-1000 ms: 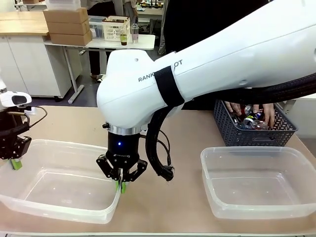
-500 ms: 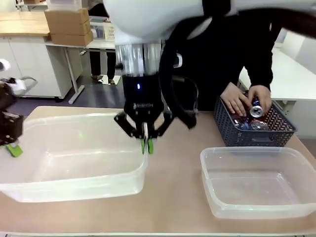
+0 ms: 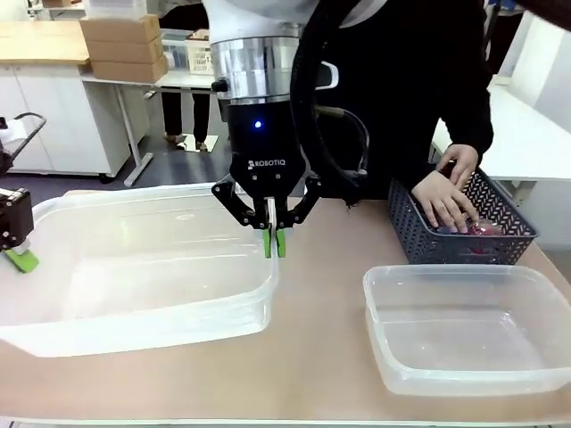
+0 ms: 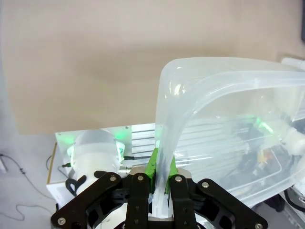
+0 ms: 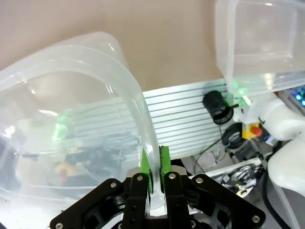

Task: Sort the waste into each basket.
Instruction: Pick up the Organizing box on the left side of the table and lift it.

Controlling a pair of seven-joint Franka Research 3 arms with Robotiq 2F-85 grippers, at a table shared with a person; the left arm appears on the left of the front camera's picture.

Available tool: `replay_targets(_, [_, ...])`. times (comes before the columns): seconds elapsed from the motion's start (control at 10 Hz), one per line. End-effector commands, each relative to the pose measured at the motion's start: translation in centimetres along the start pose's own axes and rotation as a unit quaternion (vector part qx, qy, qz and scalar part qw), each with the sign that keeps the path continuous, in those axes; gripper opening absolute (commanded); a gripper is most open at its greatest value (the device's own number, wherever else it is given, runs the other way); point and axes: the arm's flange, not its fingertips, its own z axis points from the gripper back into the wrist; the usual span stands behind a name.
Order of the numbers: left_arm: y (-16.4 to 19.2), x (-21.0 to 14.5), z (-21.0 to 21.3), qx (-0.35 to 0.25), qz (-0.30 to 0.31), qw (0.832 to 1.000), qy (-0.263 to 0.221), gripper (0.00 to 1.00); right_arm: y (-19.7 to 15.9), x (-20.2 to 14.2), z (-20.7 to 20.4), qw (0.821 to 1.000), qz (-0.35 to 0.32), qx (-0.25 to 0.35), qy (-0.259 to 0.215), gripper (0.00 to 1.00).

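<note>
Around you: a person stands at the top centre-right of the front view, behind the table (image 3: pixel 321 357). Cardboard boxes (image 3: pixel 120 45) are stacked at the upper left.
In the way: your right arm and its black cables hang down the upper centre and cover part of the person's torso.
Right gripper (image 3: pixel 275 242): you have it clenched on the near-centre rim of the left tub (image 3: pixel 134 201). The wrist view shows the thin clear wall pinched between the green pads.
Left gripper (image 3: pixel 20 260): at the far left edge of the frame, it is clamped on the same tub's rim, which bows up from between the pads.
Left tub: large and clear, it spans the left half of the frame with nothing inside. Its base is lifted clear of the table.
Right tub (image 3: pixel 464 270): it sits flat at the lower right, apart from the left tub, with nothing in it.
Dark lattice basket (image 3: pixel 446 245): at the right, just behind the right tub, with both of the person's hands (image 3: pixel 446 201) inside it.
Waste (image 3: pixel 484 230): something reddish and clear lies in the lattice basket under those hands, too hidden to count.
</note>
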Motion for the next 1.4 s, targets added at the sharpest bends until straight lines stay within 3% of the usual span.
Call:
replay_targets(0.0, [-0.2,-0.5,0.6,-0.003,-0.001,1.0,-0.011,0.07,-0.1,0.2,0.1,1.0,-0.002,0.001,0.0,0.09])
replay_targets(0.1, [-1.2,0.4,0.5,-0.02,0.023,0.999,-0.015,0.07,-1.8,0.8,-1.3,0.999,0.013,0.025,0.022,0.09])
replay_targets(0.2, [-2.9,1.4,0.6,-0.055,0.036,0.998,0.016,0.07,-4.2,1.7,-2.2,0.999,-0.005,0.038,0.026,0.09])
replay_targets(0.5, [-10.0,5.0,-1.7,-0.094,0.051,0.992,0.066,0.07,-10.4,5.4,-4.1,0.999,-0.027,0.028,0.034,0.09])
replay_targets(0.8, [-16.7,6.8,-5.0,-0.09,0.034,0.992,0.082,0.07,-16.5,5.1,-6.4,0.998,-0.041,0.05,0.016,0.09])
replay_targets(1.0, [-19.9,8.2,-6.3,-0.091,0.029,0.991,0.089,0.07,-18.3,4.0,-7.2,0.997,-0.049,0.061,-0.011,0.09])
replay_targets(1.2, [-19.1,9.7,-7.2,-0.077,0.068,0.989,0.103,0.07,-18.4,3.7,-7.5,0.989,-0.1,0.094,-0.05,0.09])
replay_targets(1.3, [-17.9,8.0,-8.1,-0.037,0.008,0.995,0.092,0.07,-20.0,4.3,-6.0,0.998,-0.051,0.031,-0.006,0.09])
